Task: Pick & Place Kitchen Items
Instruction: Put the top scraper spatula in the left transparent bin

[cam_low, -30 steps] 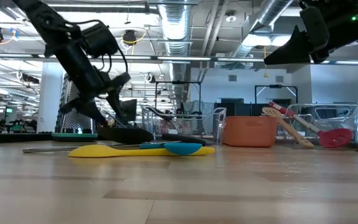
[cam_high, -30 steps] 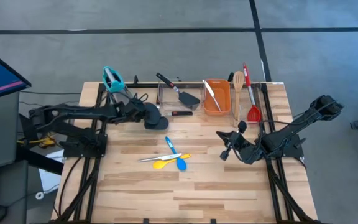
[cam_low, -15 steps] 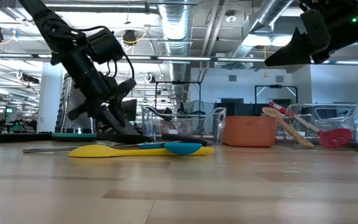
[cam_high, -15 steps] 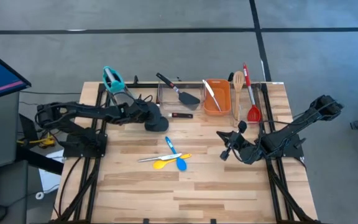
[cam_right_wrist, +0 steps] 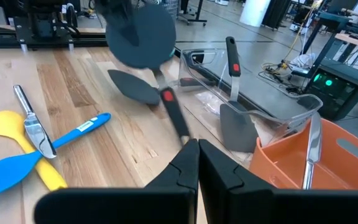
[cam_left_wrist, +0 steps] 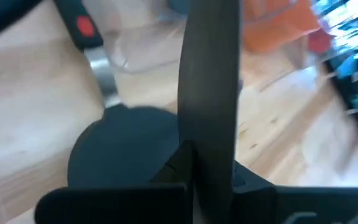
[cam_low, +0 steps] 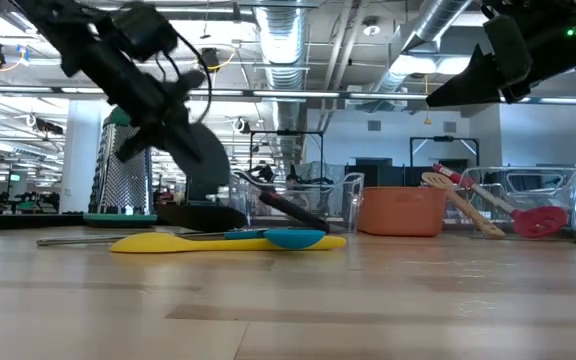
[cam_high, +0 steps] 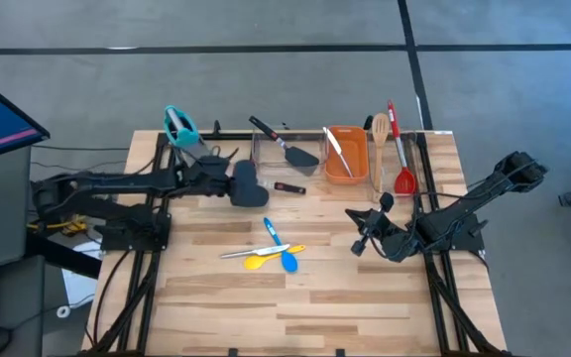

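My left gripper (cam_high: 228, 179) is shut on a dark grey scoop (cam_high: 250, 184), which hangs above the table at the far left (cam_low: 204, 162). In the right wrist view the scoop (cam_right_wrist: 140, 32) shows as a round disc. Below it, a dark spoon lies flat on the wood. A blue spoon (cam_high: 284, 254), a yellow spoon (cam_high: 264, 261) and a silver utensil (cam_high: 238, 254) lie crossed at mid-table. My right gripper (cam_high: 363, 239) hovers shut at the right, touching nothing. My left gripper pinches the scoop between its two fingers at the end nearest the table's left edge (cam_left_wrist: 207, 158). The fingers come slanting down from the left. The scoop is lifted clear of the table, tilted, and hangs down to the right of the fingers (cam_low: 208, 175).
An orange tub (cam_high: 346, 159) and clear trays stand along the far edge, one with a black spatula (cam_high: 287, 149), one with a wooden spoon (cam_high: 379, 149) and a red spoon (cam_high: 402, 169). A teal-handled grater (cam_high: 178, 127) is at the far left. Bare wood fills the near half.
My left gripper went down to the scoop, shut on it, and then rose. The scoop has left the table and now hangs tilted above the dark spoon, which stayed where it was.
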You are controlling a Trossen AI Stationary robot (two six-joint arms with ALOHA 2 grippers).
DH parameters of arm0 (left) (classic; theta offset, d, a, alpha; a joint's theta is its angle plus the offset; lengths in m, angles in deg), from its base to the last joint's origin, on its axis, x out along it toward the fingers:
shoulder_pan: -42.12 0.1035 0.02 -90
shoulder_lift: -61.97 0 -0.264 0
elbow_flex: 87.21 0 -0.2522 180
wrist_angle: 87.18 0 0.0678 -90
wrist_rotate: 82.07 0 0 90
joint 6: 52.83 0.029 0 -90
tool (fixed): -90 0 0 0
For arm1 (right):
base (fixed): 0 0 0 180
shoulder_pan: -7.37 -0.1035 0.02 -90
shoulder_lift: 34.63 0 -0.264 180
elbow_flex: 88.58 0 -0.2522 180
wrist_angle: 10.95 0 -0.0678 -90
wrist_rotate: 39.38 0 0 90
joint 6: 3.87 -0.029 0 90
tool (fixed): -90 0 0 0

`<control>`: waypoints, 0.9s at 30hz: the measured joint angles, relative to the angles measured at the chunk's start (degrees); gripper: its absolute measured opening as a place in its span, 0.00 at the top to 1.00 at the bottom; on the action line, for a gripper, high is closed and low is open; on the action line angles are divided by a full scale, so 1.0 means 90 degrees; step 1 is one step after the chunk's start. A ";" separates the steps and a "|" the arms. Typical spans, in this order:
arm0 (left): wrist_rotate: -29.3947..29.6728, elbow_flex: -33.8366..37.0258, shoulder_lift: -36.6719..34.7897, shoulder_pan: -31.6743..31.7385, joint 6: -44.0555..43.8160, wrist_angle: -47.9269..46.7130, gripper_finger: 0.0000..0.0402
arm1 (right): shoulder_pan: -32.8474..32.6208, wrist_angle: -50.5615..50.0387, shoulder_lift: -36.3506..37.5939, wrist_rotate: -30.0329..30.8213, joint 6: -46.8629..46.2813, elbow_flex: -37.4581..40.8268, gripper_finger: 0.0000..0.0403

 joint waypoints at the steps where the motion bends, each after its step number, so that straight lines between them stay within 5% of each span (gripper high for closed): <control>1: -0.0030 0.0000 -0.0185 -0.0044 0.0000 -0.0073 1.00 | 0.0000 -0.0001 0.0000 0.0000 0.0002 0.0000 1.00; 14: 0.0189 -0.0002 -0.2076 -0.0993 0.0245 0.0430 1.00 | 0.0012 0.0024 0.0000 0.0000 -0.0019 0.0000 1.00; 27: 0.0912 -0.0015 -0.1218 -0.0191 0.1953 0.2981 1.00 | 0.0017 0.0050 0.0000 0.0002 -0.0017 -0.0001 1.00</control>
